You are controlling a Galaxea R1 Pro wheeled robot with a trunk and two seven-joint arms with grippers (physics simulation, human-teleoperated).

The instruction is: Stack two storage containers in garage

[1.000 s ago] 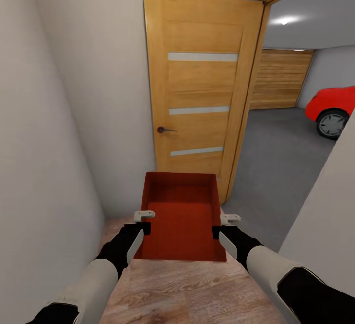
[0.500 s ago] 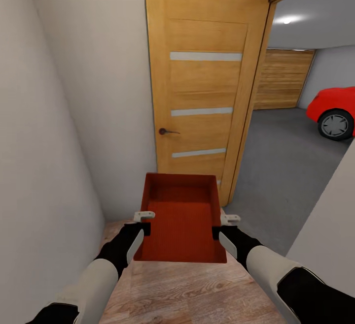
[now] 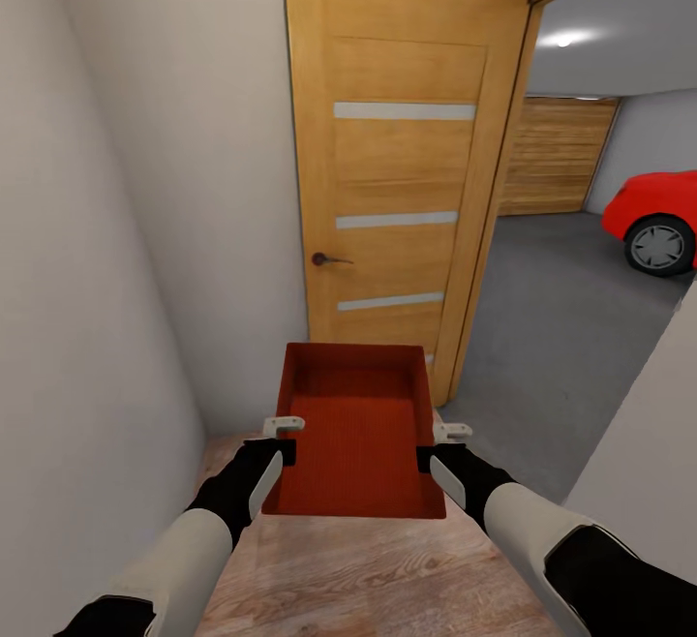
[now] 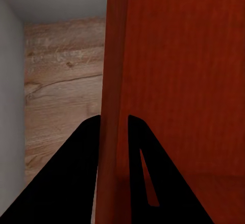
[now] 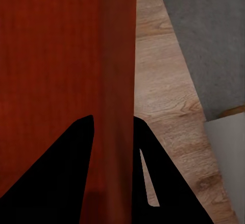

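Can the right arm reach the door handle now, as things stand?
Probably not: the right gripper is shut on the storage container, which both grippers carry, and the door handle is beyond the container.

Both arms reaching forward, level, forearms angling slightly inward. Left gripper (image 3: pixel 277 439) pinching left wall of bin (image 3: pixel 356 429), one finger each side. Right gripper (image 3: pixel 438 443) pinching right wall likewise, wrists staying straight.

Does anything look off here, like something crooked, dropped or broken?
Nothing stands out. The orange-red container sits level and empty between the left gripper and right gripper, each pinching a side wall. The wooden door stands open, intact, and the grey garage floor shows no spill.
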